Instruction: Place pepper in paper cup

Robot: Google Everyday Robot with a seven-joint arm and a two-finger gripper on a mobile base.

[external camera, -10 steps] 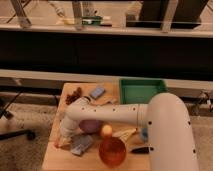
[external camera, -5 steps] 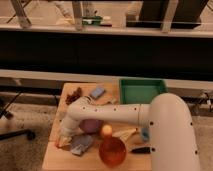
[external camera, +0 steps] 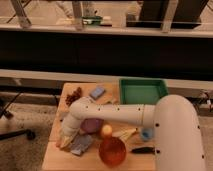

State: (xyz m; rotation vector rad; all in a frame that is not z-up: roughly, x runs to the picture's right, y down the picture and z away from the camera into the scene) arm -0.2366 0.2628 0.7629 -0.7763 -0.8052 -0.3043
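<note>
My gripper [external camera: 65, 140] hangs from the white arm [external camera: 115, 112] and points down at the table's front left corner, left of the purple bowl [external camera: 92, 125]. A small pale cream shape [external camera: 62, 144] with an orange tinge sits right at the gripper's tip. I cannot tell whether it is the paper cup, the pepper, or both. No long orange-red pepper shows clearly anywhere else on the table.
A round yellow-orange fruit [external camera: 106, 131], an orange bowl [external camera: 112, 150], a pale banana-like thing [external camera: 125, 133], a small blue cup [external camera: 146, 133], a dark object [external camera: 145, 149] and a grey-blue packet [external camera: 81, 145] crowd the front. A green tray [external camera: 143, 92] stands at the back right.
</note>
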